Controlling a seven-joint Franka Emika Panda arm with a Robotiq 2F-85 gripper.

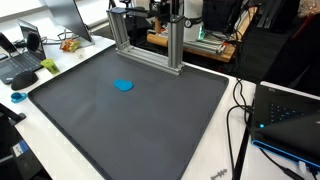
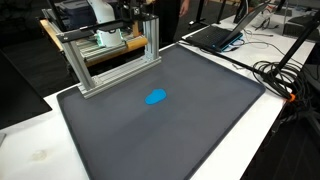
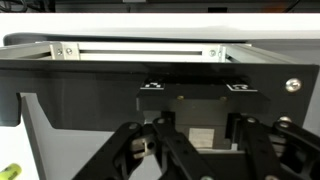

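The gripper [image 3: 195, 152] hangs behind the silver aluminium frame [image 1: 178, 45] at upper centre, fingers [image 3: 135, 150] seemingly spread, empty. The small blue flat object [image 1: 124, 85] lies mid-picture on the tabletop [image 2: 30, 150], well apart. No approach has begun, and reaching it means clearing the frame.

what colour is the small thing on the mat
The small thing is bright blue, clearest in an exterior view.

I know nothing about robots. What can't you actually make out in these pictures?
- Gripper: wrist view; its fingertips are in view, spread apart, but exactly how wide is unclear.
- Blue object: both exterior views; too small to identify, and absent from the wrist view.
- Laptop: an exterior view; cut off by the right edge.
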